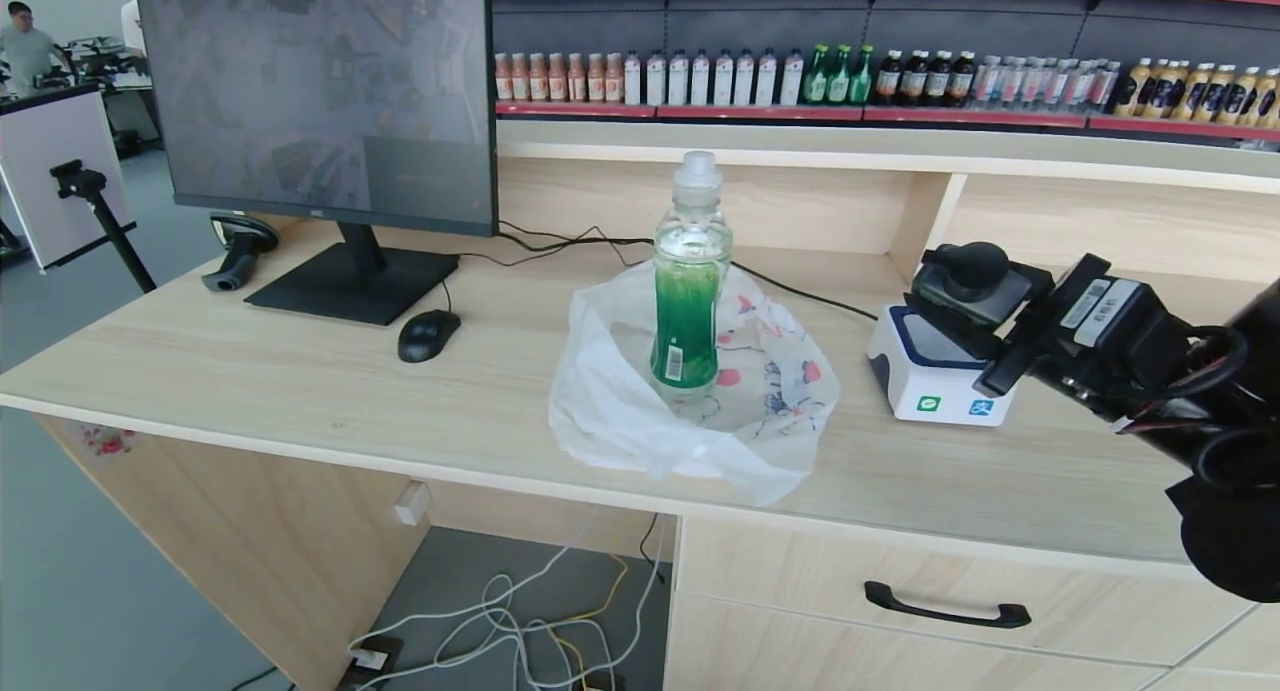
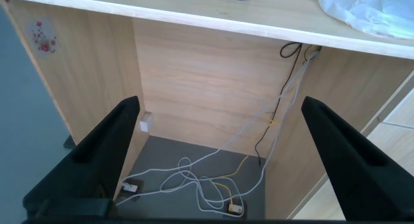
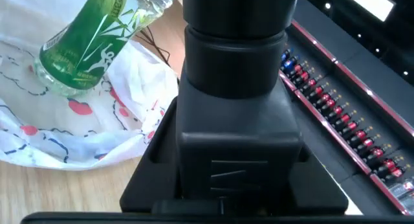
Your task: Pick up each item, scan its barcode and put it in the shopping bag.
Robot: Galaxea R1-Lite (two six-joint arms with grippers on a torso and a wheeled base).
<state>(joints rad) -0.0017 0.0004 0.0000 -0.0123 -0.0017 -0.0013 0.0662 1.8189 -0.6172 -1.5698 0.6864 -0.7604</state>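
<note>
Pale wood counter (image 1: pixel 300 391) carries everything. Out beyond its front edge hangs the left gripper (image 2: pixel 220 104), spread wide and holding nothing. A black mouse (image 1: pixel 428 333) lies at 9 o'clock of the green bottle (image 1: pixel 687 301), which stands upright inside the crumpled white shopping bag (image 1: pixel 610 401). At the bag's 3 o'clock sits a white scanner box (image 1: pixel 925 376). The right gripper (image 1: pixel 1010 341) is just above it, its fingers around a black device (image 1: pixel 975 276). It is gripping the device.
</note>
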